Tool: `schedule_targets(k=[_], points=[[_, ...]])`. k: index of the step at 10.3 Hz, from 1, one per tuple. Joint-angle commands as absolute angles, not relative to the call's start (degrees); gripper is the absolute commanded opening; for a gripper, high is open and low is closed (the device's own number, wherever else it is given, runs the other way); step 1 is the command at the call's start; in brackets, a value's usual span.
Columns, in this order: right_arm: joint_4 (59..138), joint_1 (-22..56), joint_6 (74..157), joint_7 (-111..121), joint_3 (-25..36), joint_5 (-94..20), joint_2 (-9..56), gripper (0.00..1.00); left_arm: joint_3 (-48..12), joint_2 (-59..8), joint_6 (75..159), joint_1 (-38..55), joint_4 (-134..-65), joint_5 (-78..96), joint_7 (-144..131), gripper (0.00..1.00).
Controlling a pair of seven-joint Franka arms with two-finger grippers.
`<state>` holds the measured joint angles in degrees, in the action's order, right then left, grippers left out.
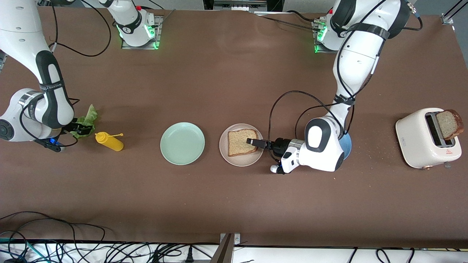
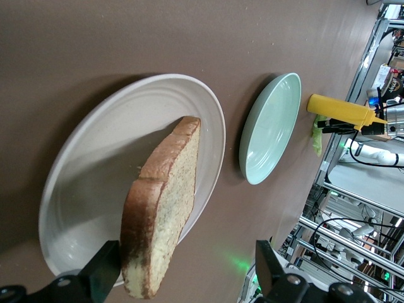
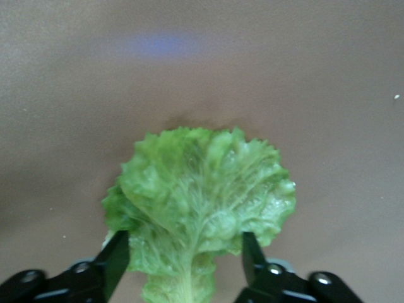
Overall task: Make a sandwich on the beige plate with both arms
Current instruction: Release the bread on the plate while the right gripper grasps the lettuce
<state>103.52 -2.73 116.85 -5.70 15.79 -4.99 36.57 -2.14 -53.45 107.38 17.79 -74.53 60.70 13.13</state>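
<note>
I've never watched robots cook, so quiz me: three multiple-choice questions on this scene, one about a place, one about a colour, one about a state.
1. Where is the second bread slice?
A in the toaster
B on a cutting board
C in a bowl

2. What colour is the plate under the flat bread slice?
A blue
B beige
C mint-green

3. How do the left gripper's jaws stand?
A shut on bread
B shut on nothing
C open

Answers:
1 A: it sticks up from the toaster's slot.
2 B: it lies on the beige plate.
3 C: the jaws stand apart over that slice.
The right gripper is at the lettuce leaf, jaws either side.
</note>
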Motion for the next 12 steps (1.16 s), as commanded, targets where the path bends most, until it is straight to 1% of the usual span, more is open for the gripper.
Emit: schedule_targets(k=[1,2,5,7,8,10,12], points=[[103.8,-3.4,117.6,-4.1,15.3,-6.0,36.5,0.11,-1.7,-51.9,107.1,18.0,-75.0,59.0,11.0,0.94],[103.8,-3.4,117.6,-4.0,15.3,-6.0,36.5,0.0,-1.6,-51.9,107.0,17.8,-75.0,58.8,10.7,0.94],[103.8,-3.4,117.6,-4.0,15.2,-6.0,36.4,0.0,-1.7,-51.0,105.0,17.1,-74.9,54.6,9.6,0.94],[103.6,-3.4,116.5,-3.0,15.3,-6.0,34.7,0.0,-1.5,-50.2,104.1,16.8,-75.0,52.8,9.3,1.0],[103.1,-3.4,114.3,-0.5,15.4,-6.0,33.0,0.0,-1.5,-49.2,103.9,16.3,-75.0,50.3,8.1,1.0],[99.5,-3.3,106.6,1.4,15.6,-5.5,28.3,0.0,-1.5,-46.1,102.8,15.6,-75.0,44.4,0.6,1.0],[93.0,-3.0,98.0,1.9,15.3,-4.9,25.3,0.0,-1.5,-43.3,101.0,14.3,-75.0,36.0,-4.1,1.0]])
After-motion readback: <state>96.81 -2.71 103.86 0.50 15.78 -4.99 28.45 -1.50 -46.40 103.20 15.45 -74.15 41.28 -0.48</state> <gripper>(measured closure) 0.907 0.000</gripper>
